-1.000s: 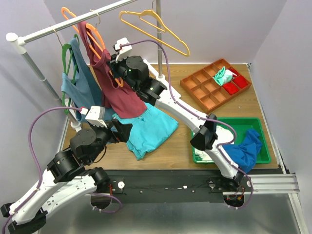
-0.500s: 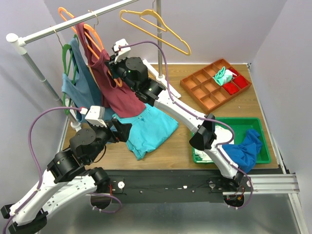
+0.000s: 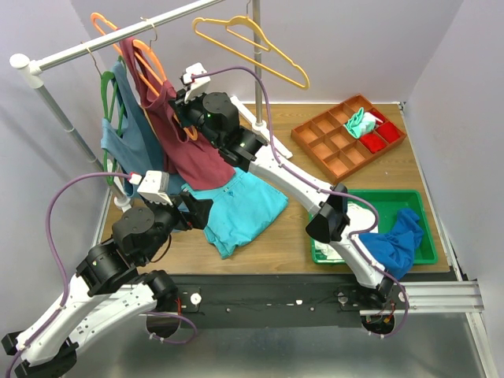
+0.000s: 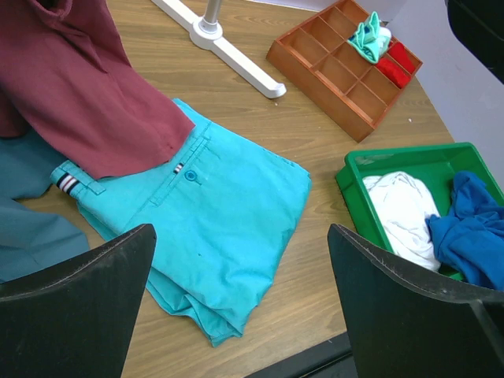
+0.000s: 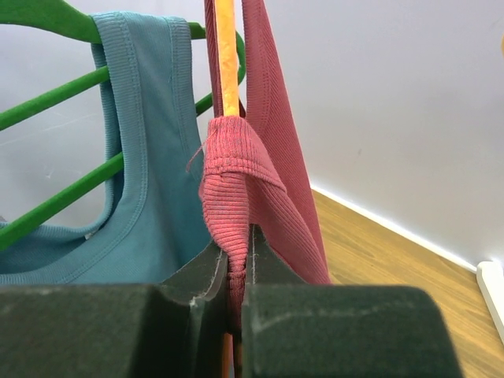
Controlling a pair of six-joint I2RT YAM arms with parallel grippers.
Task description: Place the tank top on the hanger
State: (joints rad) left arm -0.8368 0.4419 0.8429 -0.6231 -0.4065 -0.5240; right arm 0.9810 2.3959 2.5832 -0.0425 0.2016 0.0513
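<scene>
The maroon tank top [image 3: 187,146] hangs from the orange hanger [image 3: 148,61] on the rail [image 3: 118,41]; one strap runs up over the hanger's arm. My right gripper [image 3: 175,96] is shut on the other strap [image 5: 236,189], bunched against the orange hanger's arm [image 5: 227,55]. The top's lower part [image 4: 79,87] drapes over the turquoise folded garment. My left gripper [image 4: 240,295] is open and empty, well above the turquoise folded garment [image 4: 213,228], near the table's front left.
A blue-grey tank top [image 3: 130,134] hangs on a green hanger [image 3: 106,87] just left. A yellow hanger [image 3: 252,43] hangs to the right. An orange divided tray [image 3: 346,134] and a green bin [image 3: 390,224] with cloths stand at right. The rail's white foot [image 4: 228,51] lies on the table.
My right gripper has barely moved, with the strap along the orange hanger. The left arm has not moved.
</scene>
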